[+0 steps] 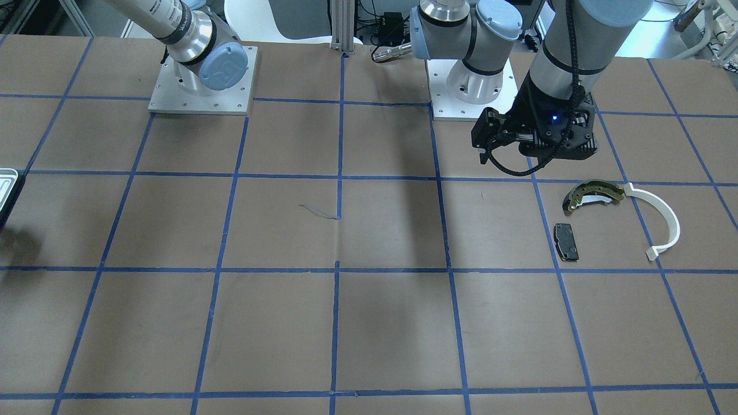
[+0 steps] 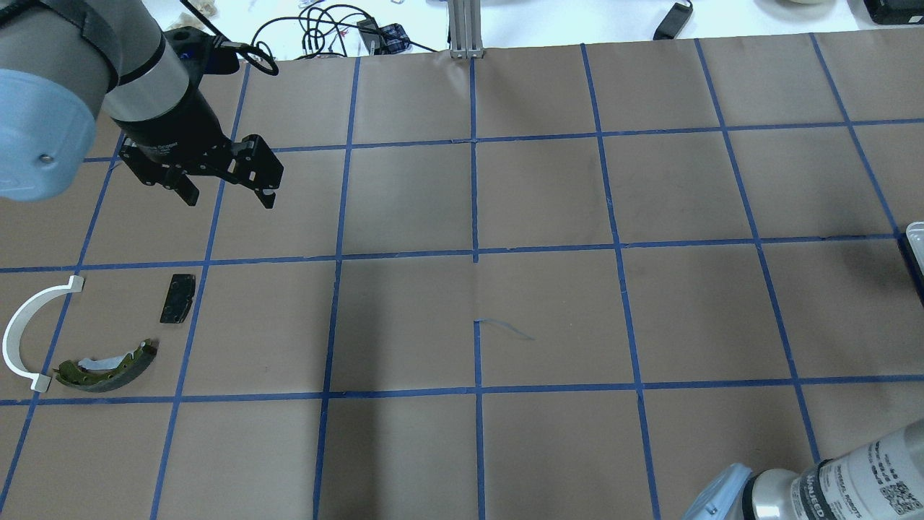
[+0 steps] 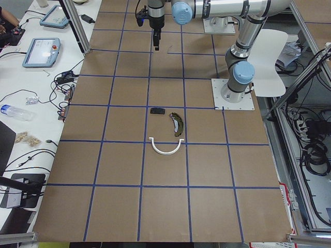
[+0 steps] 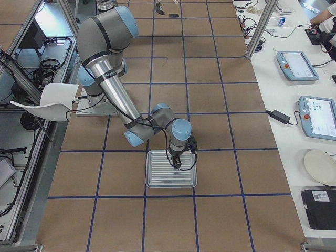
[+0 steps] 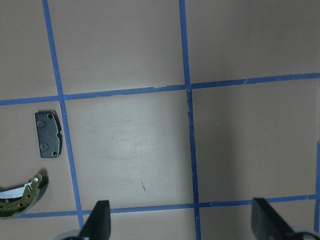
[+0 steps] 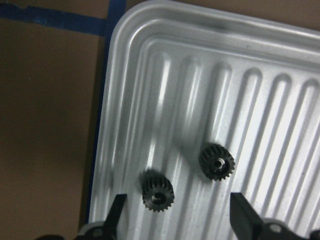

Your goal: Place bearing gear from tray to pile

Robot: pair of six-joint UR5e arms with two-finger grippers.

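Observation:
The ribbed whitish-grey tray (image 6: 115, 100) holds two small black bearing gears, one (image 6: 157, 190) between my right fingers and one (image 6: 216, 161) a little farther in. My right gripper (image 6: 177, 220) is open, low over the tray (image 4: 171, 169), touching neither gear. The pile lies far across the table: olive-gold brake shoe (image 2: 108, 365), white plastic arc (image 2: 22, 332) and black pad (image 2: 177, 297). My left gripper (image 2: 227, 191) is open and empty, hanging above the table beyond the pad (image 5: 48, 134).
Brown paper with a blue tape grid covers the table (image 2: 476, 289). Only a corner of the tray shows at the edge of the overhead view (image 2: 915, 238) and of the front view (image 1: 7, 181). Both arm bases stand on metal plates (image 1: 202, 86).

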